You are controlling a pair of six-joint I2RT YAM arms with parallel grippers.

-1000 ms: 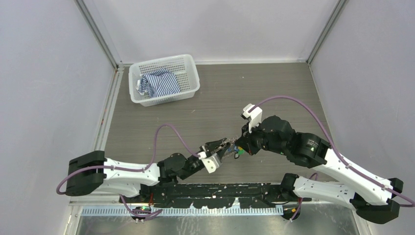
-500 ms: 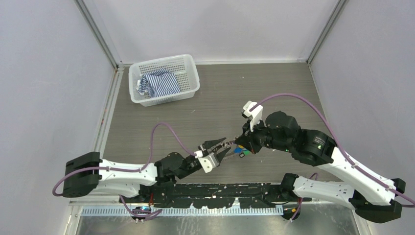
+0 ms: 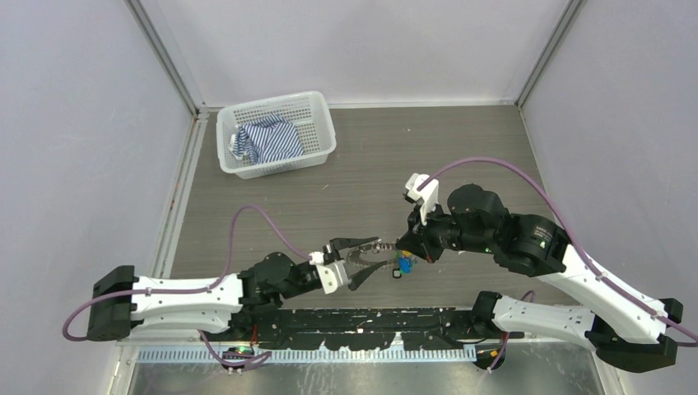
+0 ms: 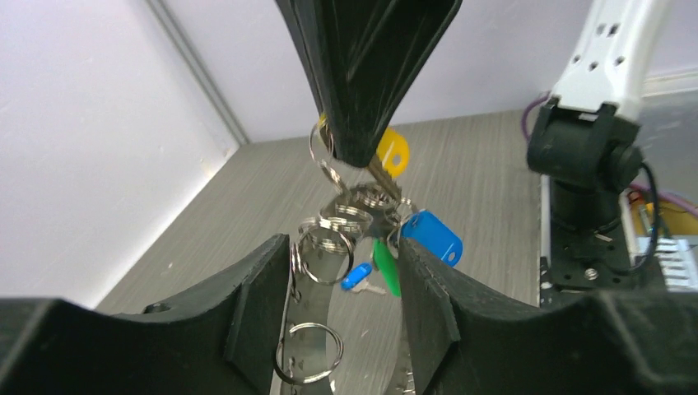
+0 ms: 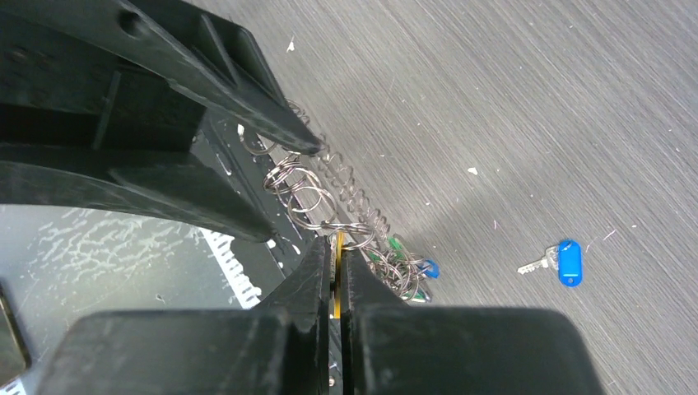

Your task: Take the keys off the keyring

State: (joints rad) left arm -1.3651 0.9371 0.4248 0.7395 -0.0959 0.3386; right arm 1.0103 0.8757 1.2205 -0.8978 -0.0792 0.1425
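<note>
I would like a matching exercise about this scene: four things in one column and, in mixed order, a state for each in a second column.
Things:
1. left tool
2. right tool
3. white mesh basket
4. blue-tagged key

States:
A. lies alone on the table
B. shut on the yellow key tag
C. open, with the small rings between its fingers
D. holds a striped cloth

Pairs: 1-C, 2-B, 3-D, 4-A

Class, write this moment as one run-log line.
left gripper: open, astride keyring | right gripper: shut on keys, bunch hanging | blue-tagged key: on table, apart
</note>
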